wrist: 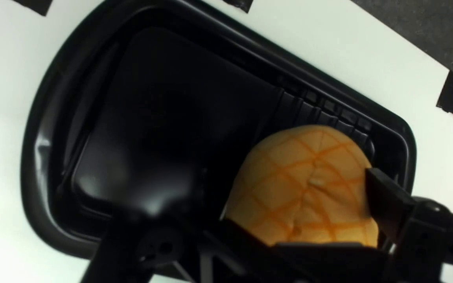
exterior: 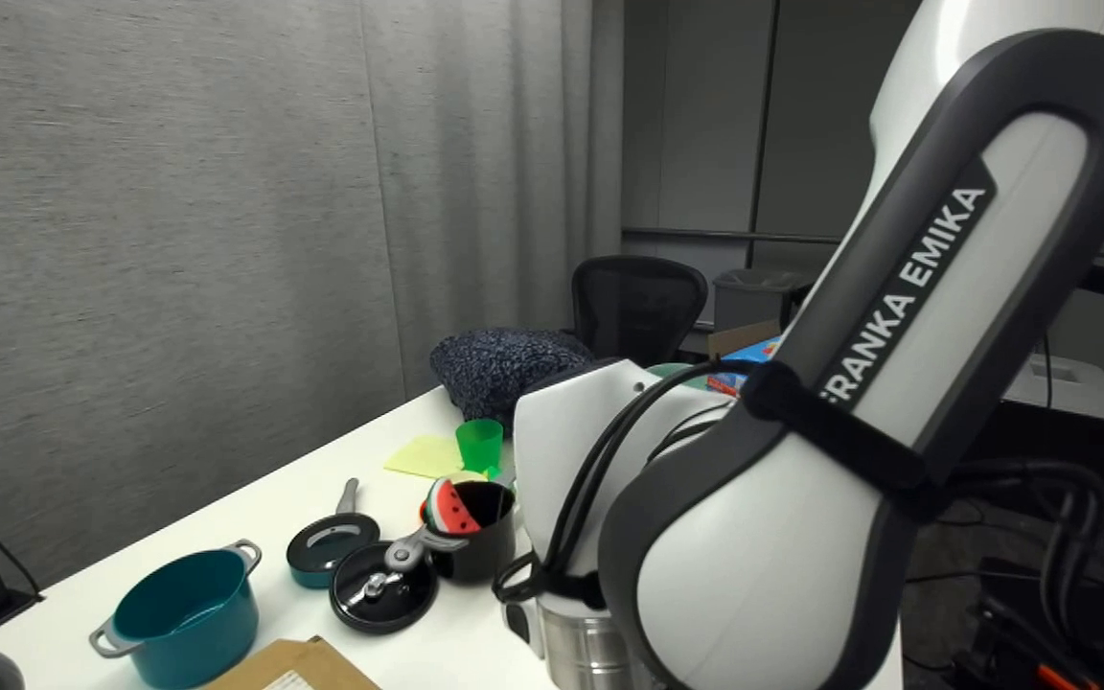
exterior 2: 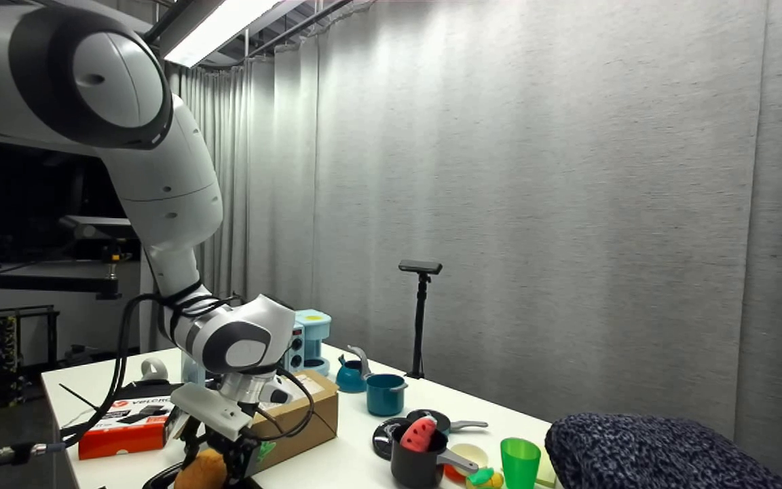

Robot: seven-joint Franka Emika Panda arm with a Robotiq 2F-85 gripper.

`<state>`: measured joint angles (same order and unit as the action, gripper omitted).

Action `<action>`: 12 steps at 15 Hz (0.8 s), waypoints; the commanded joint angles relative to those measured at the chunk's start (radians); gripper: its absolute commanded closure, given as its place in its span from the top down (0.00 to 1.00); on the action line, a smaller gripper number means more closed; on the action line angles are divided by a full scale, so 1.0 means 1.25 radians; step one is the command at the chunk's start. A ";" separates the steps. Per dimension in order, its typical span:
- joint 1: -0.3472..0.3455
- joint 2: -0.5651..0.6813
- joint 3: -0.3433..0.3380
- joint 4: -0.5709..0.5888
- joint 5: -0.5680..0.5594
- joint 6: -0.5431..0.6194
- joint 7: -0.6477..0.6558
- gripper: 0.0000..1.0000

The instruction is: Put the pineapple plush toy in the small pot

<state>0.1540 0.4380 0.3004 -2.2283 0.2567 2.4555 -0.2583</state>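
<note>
The pineapple plush toy (wrist: 297, 177), orange-yellow with darker crossing lines, is between the fingers of my gripper (wrist: 297, 200) in the wrist view. One finger presses into its side, and the gripper is still closing on it. The toy (exterior 2: 202, 470) also shows at the bottom of an exterior view, under my gripper (exterior 2: 211, 465), with a bit of green beside it. It is over a black tray (wrist: 159, 98); I cannot tell if it touches. The small pot (exterior 2: 413, 468), dark with a grey handle, holds a watermelon plush; it also shows in an exterior view (exterior: 487, 559).
A cardboard box (exterior 2: 316, 414) stands between gripper and pots. An orange-red box (exterior 2: 123, 443) is on the gripper's other side. The teal pot (exterior: 197, 628), a black lid (exterior: 381, 594) and a small pan (exterior: 332, 551) lie near the small pot, and a green cup (exterior 2: 520, 462) beyond.
</note>
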 commanded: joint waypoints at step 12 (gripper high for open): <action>0.005 0.016 -0.002 0.092 -0.091 -0.083 -0.004 0.01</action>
<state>0.1812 0.4774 0.2944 -2.1273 0.1471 2.4368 -0.2306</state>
